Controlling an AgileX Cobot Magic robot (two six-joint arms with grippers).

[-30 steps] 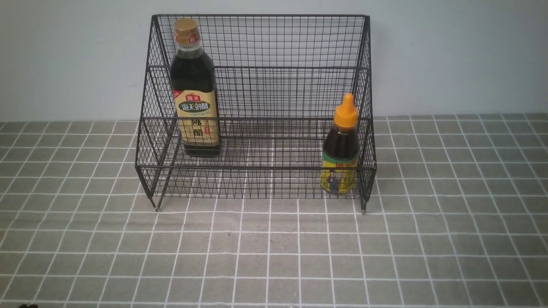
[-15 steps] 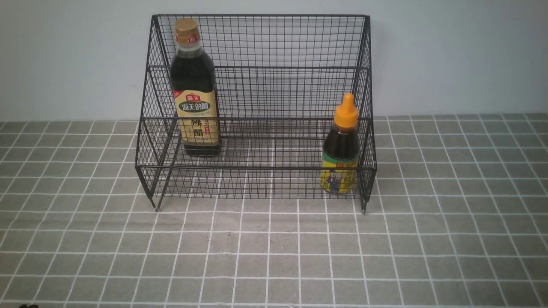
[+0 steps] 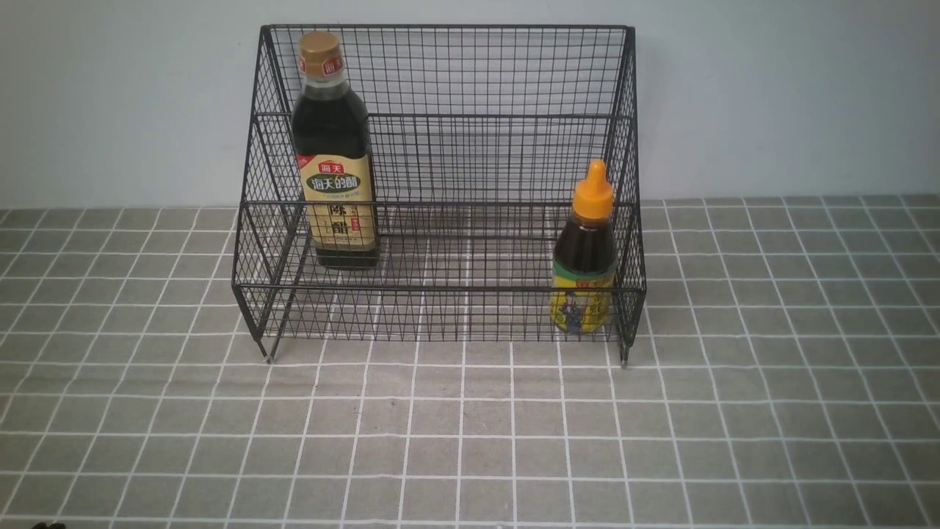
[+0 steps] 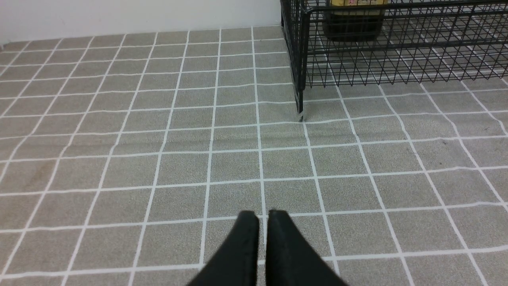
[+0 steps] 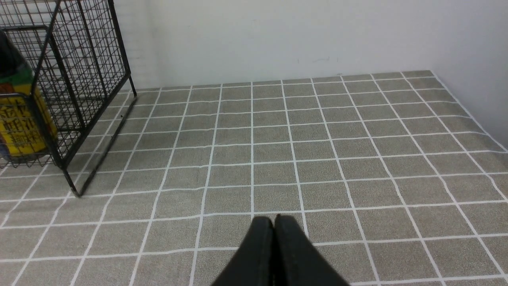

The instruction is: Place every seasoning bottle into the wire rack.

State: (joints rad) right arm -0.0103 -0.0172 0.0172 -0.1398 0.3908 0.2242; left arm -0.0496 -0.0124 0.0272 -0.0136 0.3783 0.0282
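I had both bottles standing upright inside the wire rack (image 3: 448, 184), so I judged the job finished and kept the left tool (image 4: 262, 216) and right tool (image 5: 274, 220) pinched closed, empty, low over the table (image 3: 470, 441). The tall bottle (image 3: 334, 158), gold-capped with a beige label, stood at the rack's left end; the short bottle (image 3: 584, 253), orange-nozzled with a yellow-green label, stood in the front right corner.

Tall bottle (image 3: 334, 154) and short bottle (image 3: 584, 253) stand upright inside rack (image 3: 440, 294).

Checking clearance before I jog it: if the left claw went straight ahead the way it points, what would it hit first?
Probably nothing: ahead of the shut left claw lies bare checked tablecloth up to the wall. The wire rack stands off to one side of that line, though depth is uncertain.
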